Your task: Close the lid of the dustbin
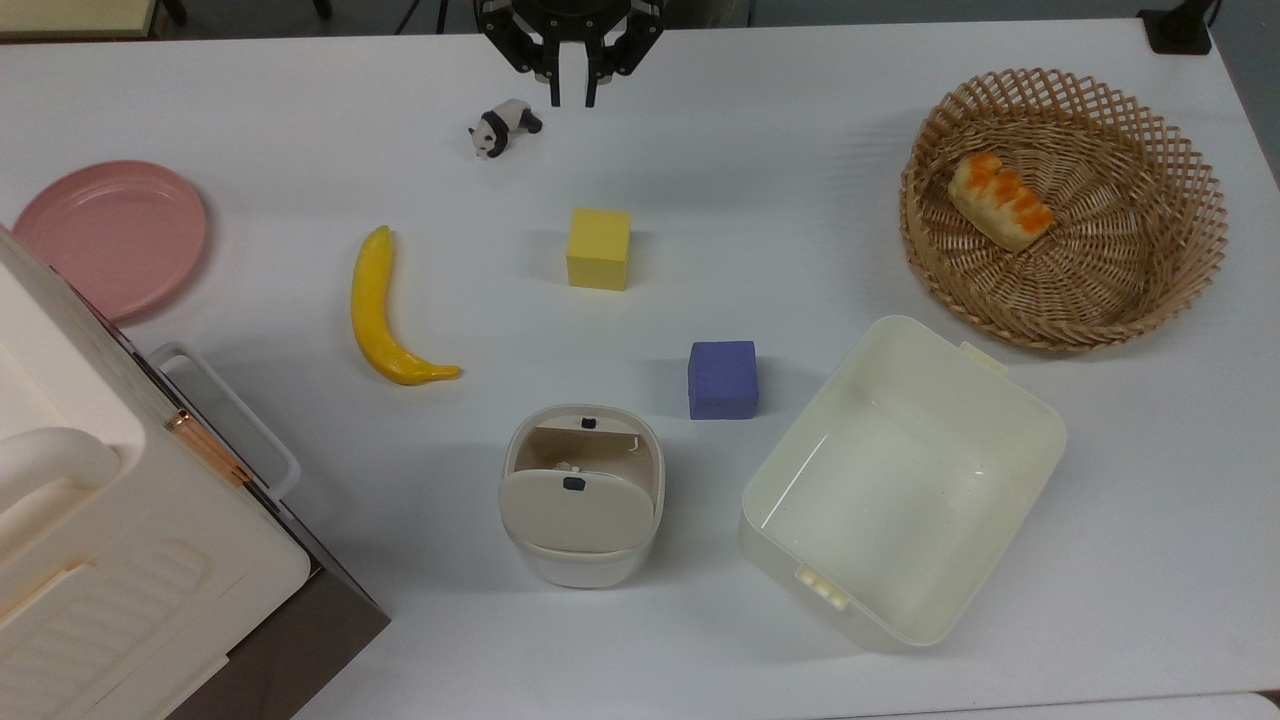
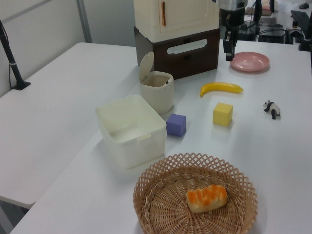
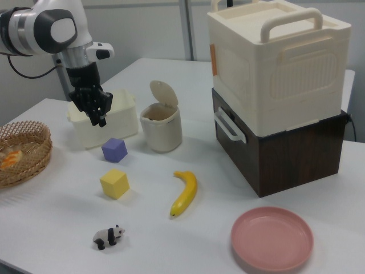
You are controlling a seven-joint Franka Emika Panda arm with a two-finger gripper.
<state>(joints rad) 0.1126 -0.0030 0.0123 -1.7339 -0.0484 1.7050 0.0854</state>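
Bright, even overhead light on a white table (image 1: 800, 150).

Shadows are soft and short: a faint grey patch beside the blue block (image 1: 722, 379) and under the dustbin (image 1: 582, 560). A thin glare line glints inside the cream tub (image 1: 900, 480). All three views are in focus.

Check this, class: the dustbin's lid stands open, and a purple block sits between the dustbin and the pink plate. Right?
Not quite. The lid of the dustbin is open, but the purple block sits between the dustbin and the large cream tub, as the top view shows.
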